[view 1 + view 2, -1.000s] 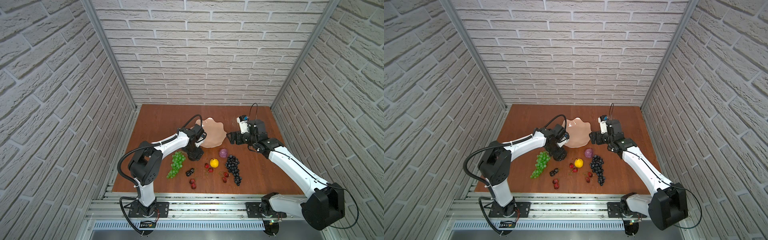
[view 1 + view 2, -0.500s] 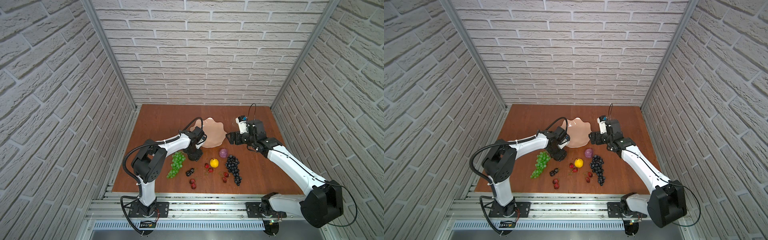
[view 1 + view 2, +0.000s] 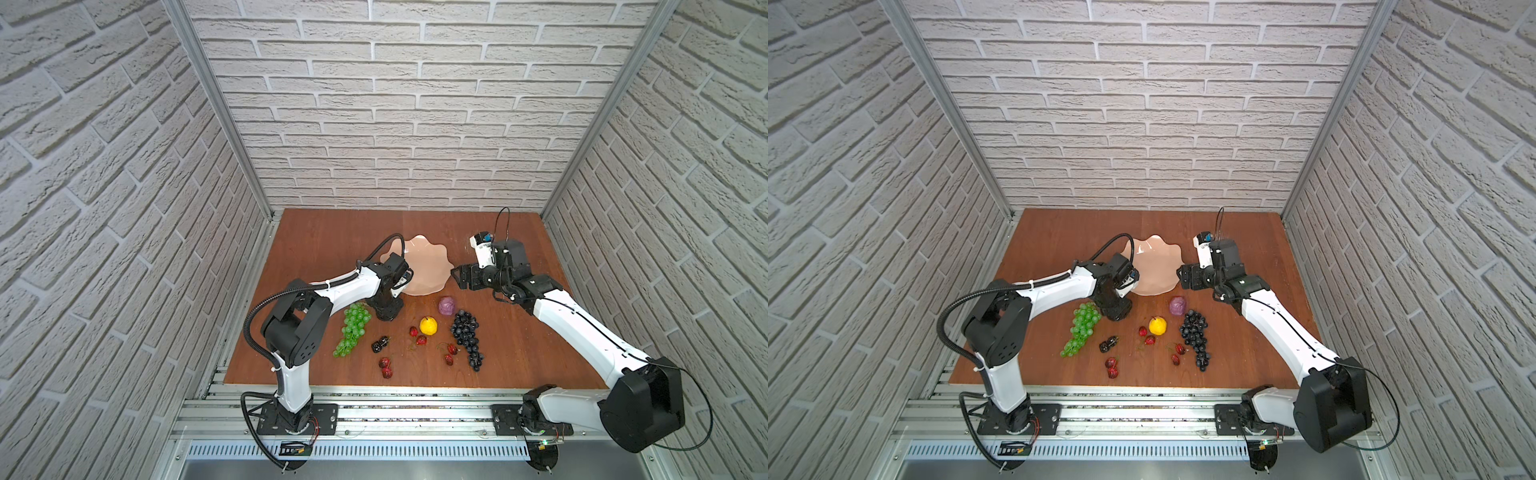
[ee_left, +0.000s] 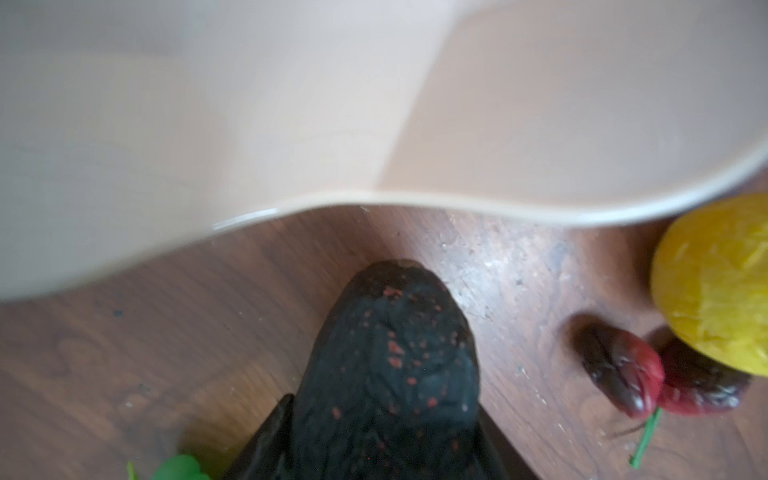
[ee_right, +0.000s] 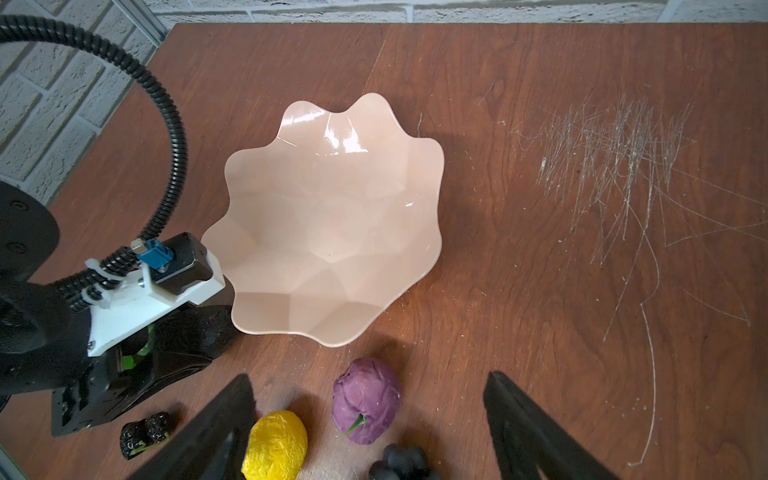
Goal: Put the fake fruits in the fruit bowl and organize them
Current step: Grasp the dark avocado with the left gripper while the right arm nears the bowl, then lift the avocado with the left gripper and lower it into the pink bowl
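Observation:
The pale pink fruit bowl (image 3: 424, 270) stands empty mid-table. My left gripper (image 4: 384, 415) is down at the bowl's front-left rim, its fingers pressed on both sides of the blackish avocado (image 4: 390, 353), which rests on the wood. My right gripper (image 5: 370, 376) hangs open just right of the bowl, above the purple round fruit (image 5: 365, 399). In front of the bowl lie the green grape bunch (image 3: 353, 328), black berries (image 3: 380, 344), lemon (image 3: 428, 325), dark grape bunch (image 3: 467, 336) and scattered red cherries (image 3: 417, 336).
Brick-pattern walls close in the wooden table (image 3: 332, 241) on three sides. The left arm's black cable (image 5: 166, 124) arcs over the table beside the bowl. Scratch marks (image 5: 615, 158) cover the wood to the bowl's right.
The left gripper's jaws have closed in around the avocado, and the left arm has swung slightly. The right arm has barely moved.

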Robot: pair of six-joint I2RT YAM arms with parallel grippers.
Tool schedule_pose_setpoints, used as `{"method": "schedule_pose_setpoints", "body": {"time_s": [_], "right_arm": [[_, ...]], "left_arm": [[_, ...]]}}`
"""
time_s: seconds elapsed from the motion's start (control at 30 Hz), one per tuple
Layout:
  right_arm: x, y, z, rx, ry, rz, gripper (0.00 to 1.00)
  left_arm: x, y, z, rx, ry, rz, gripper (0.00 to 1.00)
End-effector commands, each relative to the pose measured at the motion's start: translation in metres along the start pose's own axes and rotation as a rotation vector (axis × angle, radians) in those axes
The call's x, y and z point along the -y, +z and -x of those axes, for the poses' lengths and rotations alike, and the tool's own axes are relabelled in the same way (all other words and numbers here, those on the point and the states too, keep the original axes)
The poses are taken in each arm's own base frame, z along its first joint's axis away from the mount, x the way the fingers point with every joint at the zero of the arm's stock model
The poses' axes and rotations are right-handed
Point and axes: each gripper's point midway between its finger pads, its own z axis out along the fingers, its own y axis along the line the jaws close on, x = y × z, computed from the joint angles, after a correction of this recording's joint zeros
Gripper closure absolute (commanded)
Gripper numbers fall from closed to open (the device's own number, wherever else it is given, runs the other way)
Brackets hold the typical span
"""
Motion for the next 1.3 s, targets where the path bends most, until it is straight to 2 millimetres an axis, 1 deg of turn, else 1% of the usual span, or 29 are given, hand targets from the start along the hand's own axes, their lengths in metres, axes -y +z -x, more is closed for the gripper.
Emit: {"method": "schedule_pose_setpoints", "body": {"time_s": [0.0, 0.17, 0.23, 0.33, 0.43, 0.47, 0.5, 0.6, 0.7, 0.77, 0.97, 1.07, 1.17, 1.27], "right_arm": [[-0.008, -0.012, 0.017, 0.061, -0.019, 0.017, 0.13], [-0.007, -0.015, 0.018, 0.054, -0.034, 0.006, 0.13], [-0.007, -0.016, 0.019, 0.05, -0.039, 0.003, 0.13], [-0.005, -0.016, 0.019, 0.038, -0.037, -0.006, 0.14], [-0.005, -0.011, 0.015, 0.016, -0.039, -0.004, 0.14], [-0.004, -0.008, 0.012, 0.005, -0.039, -0.004, 0.16], [-0.003, -0.006, 0.009, -0.003, -0.04, -0.005, 0.18], [-0.001, -0.005, 0.003, -0.017, -0.05, -0.024, 0.19], [0.002, -0.004, -0.003, -0.06, -0.065, -0.045, 0.19], [0.001, -0.003, -0.009, -0.088, -0.067, -0.038, 0.19], [0.002, -0.003, -0.024, -0.133, -0.075, -0.04, 0.19], [0.002, -0.004, -0.029, -0.142, -0.086, -0.041, 0.19], [0.002, -0.003, -0.034, -0.151, -0.092, -0.043, 0.19], [0.002, 0.0, -0.037, -0.159, -0.098, -0.046, 0.18]], "left_arm": [[0.0, -0.025, 0.003, 0.029, -0.01, -0.006, 0.67], [0.005, -0.044, -0.001, 0.037, -0.018, -0.029, 0.67], [0.002, -0.056, -0.002, 0.054, -0.026, -0.015, 0.67], [0.002, -0.081, 0.004, 0.106, -0.028, -0.027, 0.67], [0.001, -0.106, 0.019, 0.167, -0.017, -0.037, 0.67], [0.0, -0.114, 0.028, 0.19, -0.017, -0.047, 0.67], [0.0, -0.12, 0.037, 0.211, -0.014, -0.06, 0.67], [-0.003, -0.128, 0.066, 0.264, 0.006, -0.086, 0.66], [-0.008, -0.124, 0.093, 0.291, 0.034, -0.092, 0.67], [-0.017, -0.114, 0.111, 0.29, 0.045, -0.076, 0.66], [-0.04, -0.078, 0.154, 0.247, 0.076, 0.01, 0.68], [-0.05, -0.059, 0.167, 0.234, 0.069, 0.041, 0.69], [-0.058, -0.041, 0.175, 0.223, 0.056, 0.056, 0.69], [-0.064, -0.028, 0.181, 0.225, 0.053, 0.071, 0.67]]}}
